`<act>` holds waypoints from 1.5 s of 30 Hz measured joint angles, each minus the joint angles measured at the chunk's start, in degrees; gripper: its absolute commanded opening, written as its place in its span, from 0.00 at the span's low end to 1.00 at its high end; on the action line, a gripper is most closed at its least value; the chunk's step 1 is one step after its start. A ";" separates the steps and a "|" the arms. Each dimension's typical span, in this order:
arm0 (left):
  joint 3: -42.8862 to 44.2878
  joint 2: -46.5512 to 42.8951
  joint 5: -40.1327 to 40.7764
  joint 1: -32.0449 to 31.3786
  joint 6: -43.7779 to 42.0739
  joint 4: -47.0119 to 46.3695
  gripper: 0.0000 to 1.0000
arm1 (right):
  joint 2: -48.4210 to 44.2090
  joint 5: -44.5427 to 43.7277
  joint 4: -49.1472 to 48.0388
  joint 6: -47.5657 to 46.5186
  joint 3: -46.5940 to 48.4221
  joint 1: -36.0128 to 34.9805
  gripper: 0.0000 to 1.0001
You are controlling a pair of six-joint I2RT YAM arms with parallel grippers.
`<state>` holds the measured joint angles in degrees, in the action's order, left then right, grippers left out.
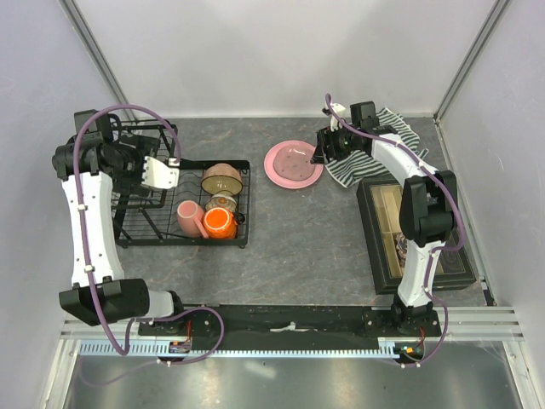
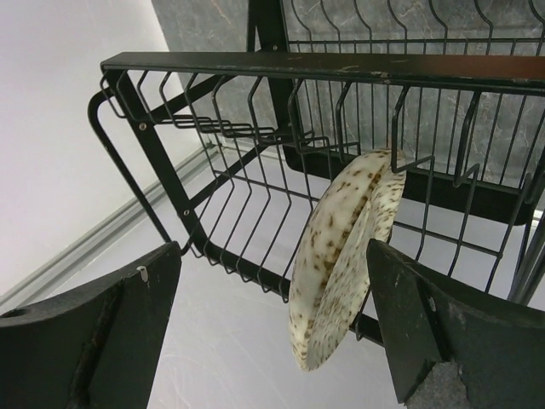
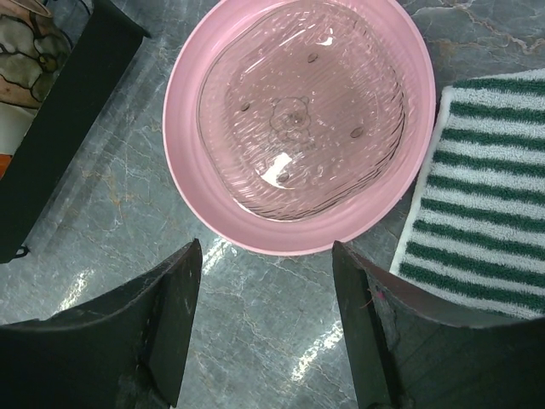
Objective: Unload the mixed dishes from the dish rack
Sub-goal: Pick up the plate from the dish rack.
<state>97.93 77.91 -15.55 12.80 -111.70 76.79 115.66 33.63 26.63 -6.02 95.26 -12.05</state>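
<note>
The black wire dish rack (image 1: 145, 230) stands at the left. My left gripper (image 1: 162, 175) is open inside its taller basket section (image 2: 255, 68), with its jaws on either side of the small patterned oval dish (image 2: 341, 256). The dish stands on edge close to the right finger. The tan-brown bowl (image 1: 222, 179), small floral bowl (image 1: 220, 203), orange mug (image 1: 219, 223) and pink mug (image 1: 188, 218) lie in the flat tray section. The pink round plate (image 1: 294, 164) lies flat on the table. My right gripper (image 1: 322, 152) is open and empty just off the plate's (image 3: 298, 119) near rim.
A green-and-white striped towel (image 1: 375, 153) lies right of the plate and also shows in the right wrist view (image 3: 485, 213). The dark compartmented box (image 1: 409, 234) sits at the right. The rack's dark edge (image 3: 68, 111) shows at the upper left of the right wrist view.
</note>
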 measured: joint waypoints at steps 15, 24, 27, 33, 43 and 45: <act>-0.07 3.37 3.28 0.26 -0.76 0.00 0.63 | 0.00 0.57 -0.96 -0.04 -2.54 0.37 0.69; -0.07 3.34 4.92 0.35 -0.76 1.18 0.42 | 0.00 0.68 -1.60 -0.04 -2.78 1.09 0.68; -0.13 3.30 5.25 0.37 -0.76 1.86 0.35 | 0.00 0.87 -1.79 -0.02 -2.93 1.18 0.68; -0.31 2.73 6.32 0.35 -0.81 2.64 0.20 | 0.02 1.09 -1.97 -0.02 -3.15 1.36 0.68; -0.11 2.16 6.49 0.37 -0.87 2.84 0.04 | 0.00 1.31 -2.19 0.00 -3.34 1.46 0.67; 0.59 2.19 6.43 0.39 -0.85 3.17 0.04 | 0.00 1.31 -2.21 -0.02 -3.37 1.46 0.67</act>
<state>98.52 80.09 -9.13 13.19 -112.55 79.96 115.66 34.94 24.43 -6.04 91.90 -10.59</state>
